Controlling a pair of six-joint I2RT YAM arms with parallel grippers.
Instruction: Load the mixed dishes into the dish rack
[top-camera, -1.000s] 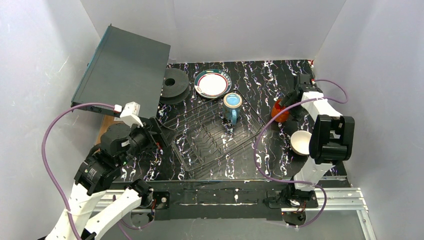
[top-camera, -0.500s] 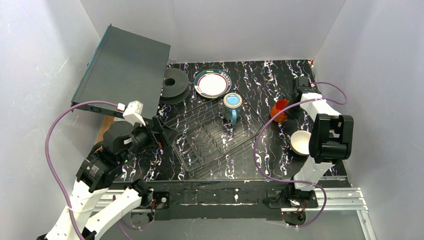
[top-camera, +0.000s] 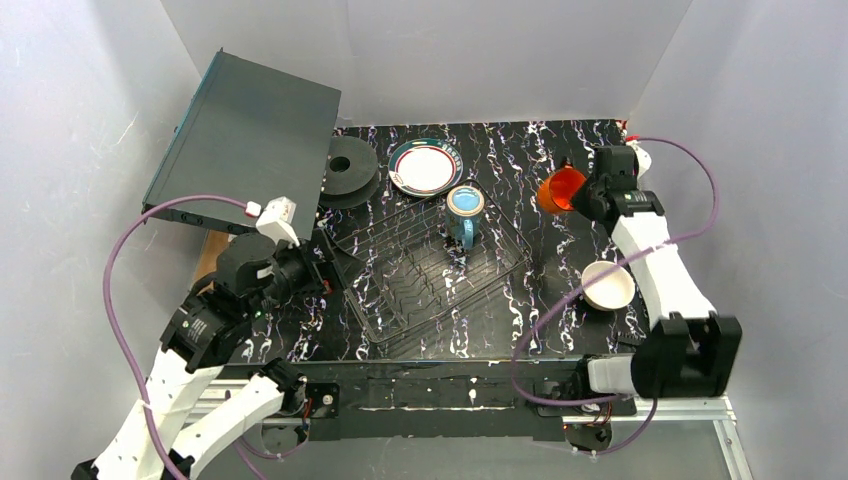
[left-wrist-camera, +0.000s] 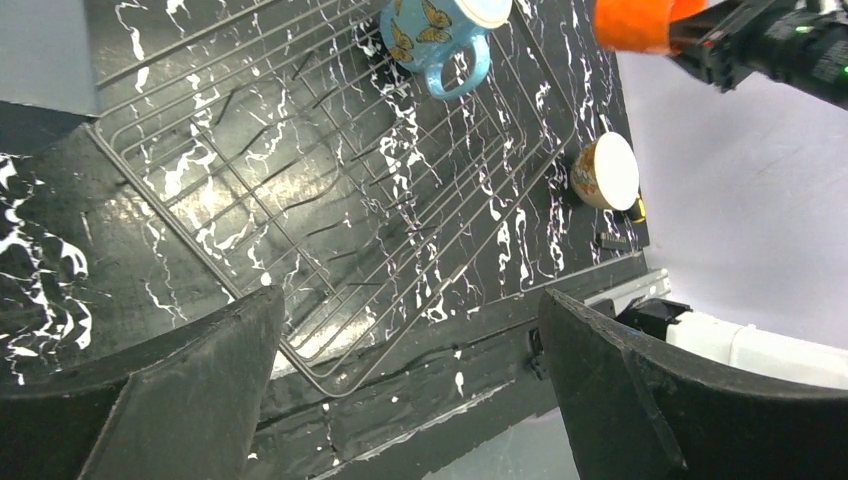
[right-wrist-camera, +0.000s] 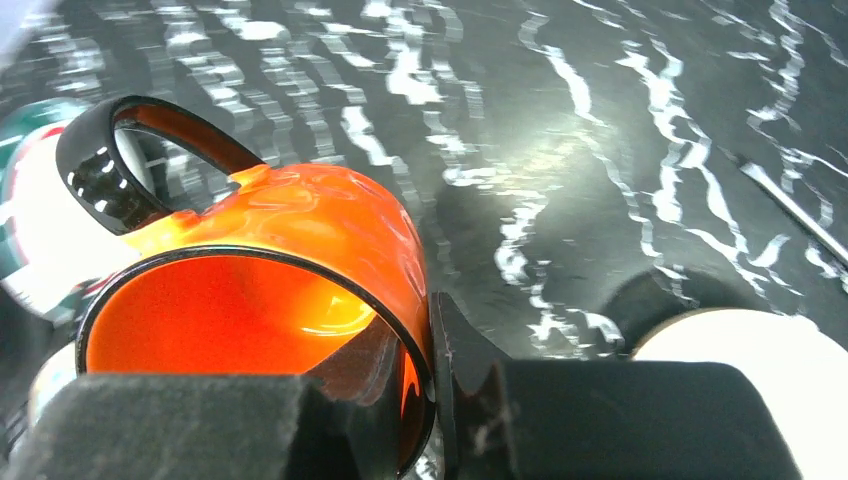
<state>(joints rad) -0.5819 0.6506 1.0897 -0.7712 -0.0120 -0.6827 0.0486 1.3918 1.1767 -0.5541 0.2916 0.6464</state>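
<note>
Right wrist view: the right gripper (right-wrist-camera: 428, 375) pinches the rim of the tilted orange cup (right-wrist-camera: 310, 225); the left gripper (left-wrist-camera: 410, 385) hangs wide open and empty above the dish rack (left-wrist-camera: 330, 215).

- No readable text, brand, number or sign in any of the three views.
- Blue mug (left-wrist-camera: 440, 35): butterfly print only, no lettering on the visible side.
- Grey-black box (top-camera: 250, 130): tiny marks along its near edge, too small to read.
</note>
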